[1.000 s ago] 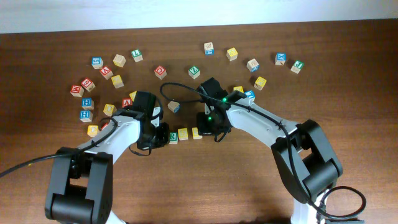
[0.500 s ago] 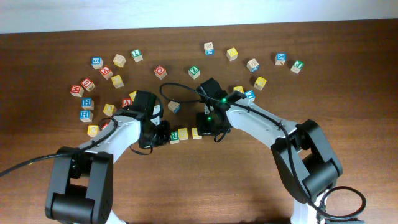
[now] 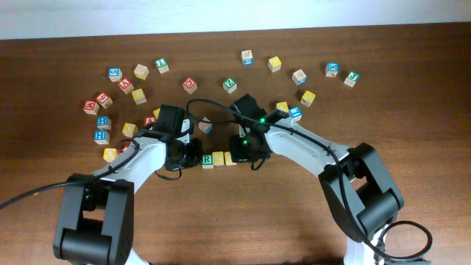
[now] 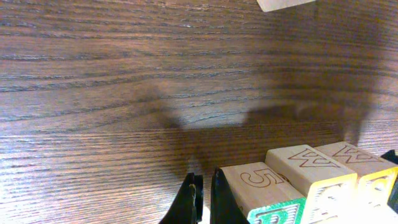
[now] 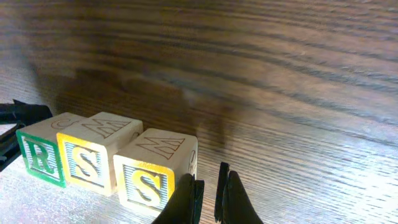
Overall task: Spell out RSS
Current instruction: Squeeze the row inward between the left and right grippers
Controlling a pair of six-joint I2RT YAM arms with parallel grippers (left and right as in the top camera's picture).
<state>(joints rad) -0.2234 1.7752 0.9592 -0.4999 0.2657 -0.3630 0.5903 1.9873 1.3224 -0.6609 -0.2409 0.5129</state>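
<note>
1. Three cubes sit in a row near the middle of the table [image 3: 243, 221]. They touch side by side.
2. The R cube [image 3: 207, 159] is at the left end. It has a green R in a green frame.
3. The middle S [image 3: 218, 158] comes next, and then the right S [image 3: 229, 157]. Each has a yellow S in a yellow frame.
4. In the right wrist view the front faces read R, S, S from left to right.
5. The left gripper [image 3: 194, 158] is down low at the table, just left of the R cube. Its jaws are together, with only a thin slit between them. They hold nothing.
6. The right gripper [image 3: 240, 154] is down low too, just right of the right S. Its jaws are also together and hold nothing.
7. One finger [image 5: 190, 196] of the right gripper is right beside the right S. I cannot tell if it touches the cube.
8. Many other letter cubes [image 3: 190, 85] lie spread out on the far side of the table. Some are red, some blue, some yellow and some green. Most are well apart from the row.
</note>
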